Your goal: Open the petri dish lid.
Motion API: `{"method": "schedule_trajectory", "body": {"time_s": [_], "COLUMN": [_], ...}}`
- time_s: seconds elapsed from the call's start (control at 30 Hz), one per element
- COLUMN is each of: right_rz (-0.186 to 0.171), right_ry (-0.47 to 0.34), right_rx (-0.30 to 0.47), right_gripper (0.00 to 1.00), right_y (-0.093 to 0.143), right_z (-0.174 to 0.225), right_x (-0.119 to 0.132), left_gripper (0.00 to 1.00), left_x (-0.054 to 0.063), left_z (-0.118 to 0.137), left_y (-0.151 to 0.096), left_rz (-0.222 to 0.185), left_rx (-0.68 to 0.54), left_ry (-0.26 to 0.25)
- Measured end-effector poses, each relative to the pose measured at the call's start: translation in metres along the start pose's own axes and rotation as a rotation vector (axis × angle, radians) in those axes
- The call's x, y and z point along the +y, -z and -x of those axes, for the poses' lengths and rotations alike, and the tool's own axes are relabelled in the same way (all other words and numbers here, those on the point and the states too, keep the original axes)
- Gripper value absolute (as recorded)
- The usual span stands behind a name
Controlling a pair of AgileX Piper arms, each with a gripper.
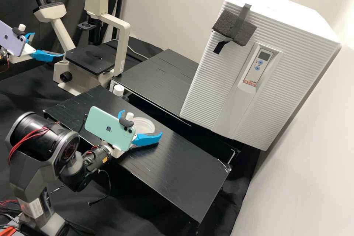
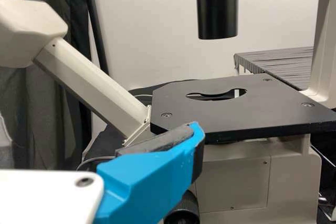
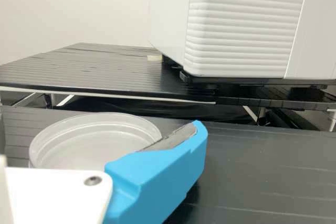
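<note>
A clear round petri dish (image 1: 143,126) lies flat on the low black bench; lid and base cannot be told apart. My right gripper (image 1: 141,123) stands open around it, one blue finger on the dish's near side, the other partly behind the phone. From the right wrist, the gripper (image 3: 100,129) has its blue finger (image 3: 163,171) in front of part of the dish (image 3: 86,148); contact cannot be told. At the far left my left gripper (image 1: 48,45) is open and empty beside the microscope; in the left wrist view this gripper (image 2: 100,129) shows one finger before the stage.
A microscope (image 1: 90,59) stands behind the bench's left end. The big white cabinet (image 1: 228,70) is at the right, by a second black shelf (image 1: 158,77). A white-capped bottle (image 1: 118,90) stands at the rear edge of the low bench (image 1: 177,177).
</note>
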Motion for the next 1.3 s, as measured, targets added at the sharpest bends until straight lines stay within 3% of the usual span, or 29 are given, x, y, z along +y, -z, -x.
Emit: {"method": "schedule_trajectory", "body": {"time_s": [1.3], "right_rz": [0.0], "right_ry": [0.0], "right_rx": [0.001], "right_gripper": [0.0], "right_y": [0.0008], "right_z": [-0.0062], "right_x": [-0.001], "left_gripper": [1.0], "left_x": [0.0], "left_z": [0.0], "left_y": [0.0], "left_rz": [0.0], "left_rx": [0.0], "left_ry": [0.0]}}
